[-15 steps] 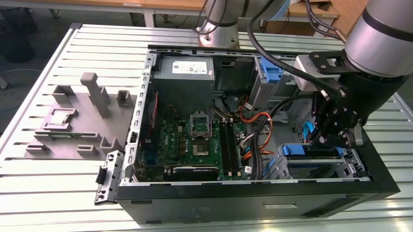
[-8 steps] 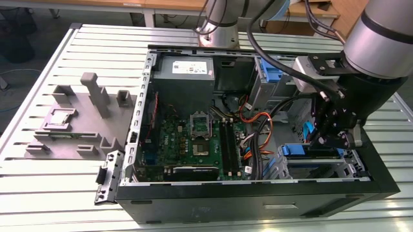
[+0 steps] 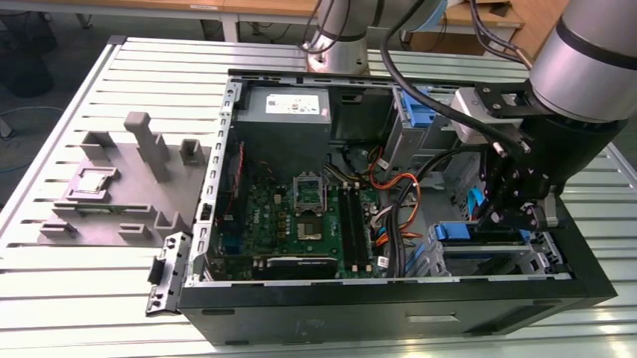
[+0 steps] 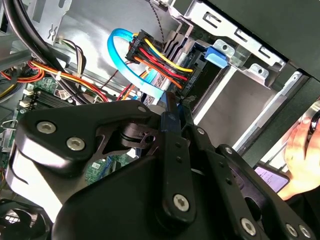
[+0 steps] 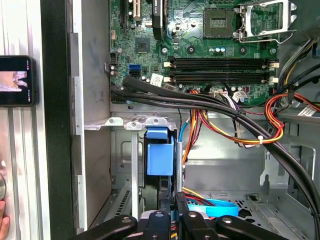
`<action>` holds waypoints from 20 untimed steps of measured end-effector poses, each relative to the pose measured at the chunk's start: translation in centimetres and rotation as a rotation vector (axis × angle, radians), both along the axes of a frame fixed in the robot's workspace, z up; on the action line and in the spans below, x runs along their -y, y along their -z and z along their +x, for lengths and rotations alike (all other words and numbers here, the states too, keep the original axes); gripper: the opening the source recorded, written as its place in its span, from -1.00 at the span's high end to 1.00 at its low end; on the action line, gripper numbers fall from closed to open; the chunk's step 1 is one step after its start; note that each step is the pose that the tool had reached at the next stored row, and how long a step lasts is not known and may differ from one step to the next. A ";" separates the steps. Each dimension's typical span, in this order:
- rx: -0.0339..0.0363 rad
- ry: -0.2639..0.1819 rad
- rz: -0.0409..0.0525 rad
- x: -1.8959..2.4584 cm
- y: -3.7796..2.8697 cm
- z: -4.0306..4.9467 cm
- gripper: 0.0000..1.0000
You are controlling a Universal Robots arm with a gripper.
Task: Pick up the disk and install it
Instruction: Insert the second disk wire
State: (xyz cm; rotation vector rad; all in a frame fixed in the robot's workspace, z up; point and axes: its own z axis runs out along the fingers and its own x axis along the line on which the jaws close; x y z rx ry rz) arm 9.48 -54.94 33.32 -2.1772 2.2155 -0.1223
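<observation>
My gripper [image 5: 170, 212] is shut at the edge of the disk [image 5: 160, 159], which stands on edge straight ahead of my fingertips, its long axis running into the drive cage [image 5: 125, 150]. The drive's label and far end are hidden inside the cage.

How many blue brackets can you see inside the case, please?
2: one frames the disk at the gripper; another blue bracket sits nearer the arm's base. Others may be hidden.
</observation>
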 end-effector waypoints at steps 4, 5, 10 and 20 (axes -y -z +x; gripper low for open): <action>0.0000 0.000 0.0004 0.01 -0.04 0.00 0.68; 0.0000 -0.001 0.0004 0.02 -0.04 0.00 0.68; 0.0001 -0.003 0.0001 0.03 -0.08 0.00 0.68; 0.0001 -0.018 0.0000 0.20 -0.13 0.00 0.68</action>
